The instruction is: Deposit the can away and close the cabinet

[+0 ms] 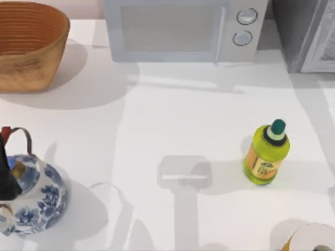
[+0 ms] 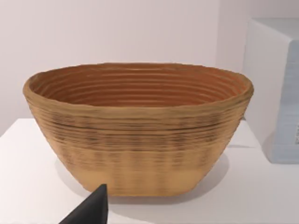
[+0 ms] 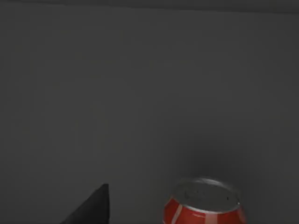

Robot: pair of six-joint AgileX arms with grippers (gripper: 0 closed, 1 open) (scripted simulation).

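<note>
The red can (image 3: 203,207) with a silver top stands low in the right wrist view, in front of a dark grey wall that looks like the cabinet's inside. One dark fingertip (image 3: 93,207) of my right gripper sits well to the side of the can, with a gap between them, so the jaws look open and the can is not held. The grey cabinet (image 1: 309,36) stands at the table's back right corner. My left arm (image 1: 6,178) is parked at the left edge beside the teapot, and its fingertip (image 2: 91,210) points at the basket.
A woven basket (image 1: 29,47) stands at the back left and a white microwave (image 1: 178,29) at the back middle. Further forward are a blue-and-white teapot (image 1: 34,196) at front left, a green bottle (image 1: 267,154) right of centre and a white roll (image 1: 314,238) at front right.
</note>
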